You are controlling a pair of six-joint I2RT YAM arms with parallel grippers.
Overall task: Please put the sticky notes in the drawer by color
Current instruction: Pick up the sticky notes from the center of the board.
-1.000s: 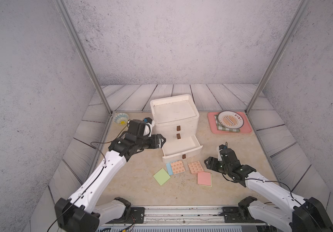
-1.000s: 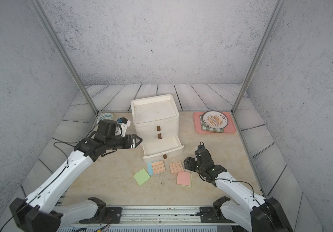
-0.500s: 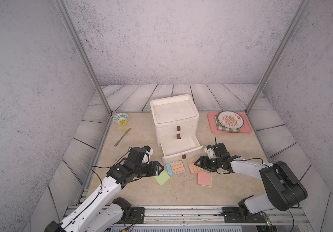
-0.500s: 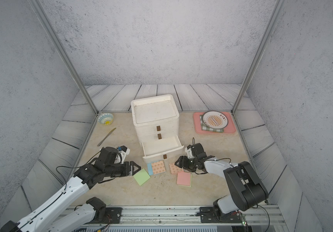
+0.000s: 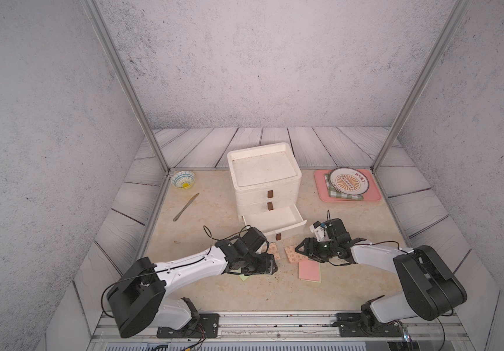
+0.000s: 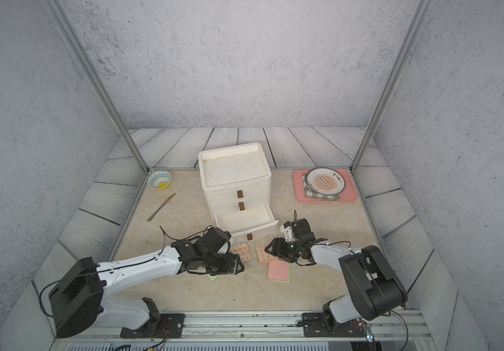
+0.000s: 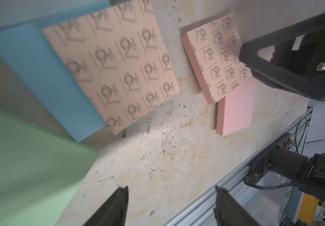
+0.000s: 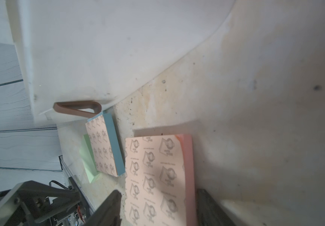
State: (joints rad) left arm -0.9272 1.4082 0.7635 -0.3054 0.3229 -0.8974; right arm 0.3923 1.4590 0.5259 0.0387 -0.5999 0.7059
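Tabletop point(image 5: 214, 218) is beige stone-look, dirt-speckled, enclosed by grey textured walls point(image 5: 260, 60)

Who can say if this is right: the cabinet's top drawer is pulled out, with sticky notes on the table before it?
No: the bottom drawer is pulled out, not the top, as both top views show. The sticky notes do lie on the table before it.
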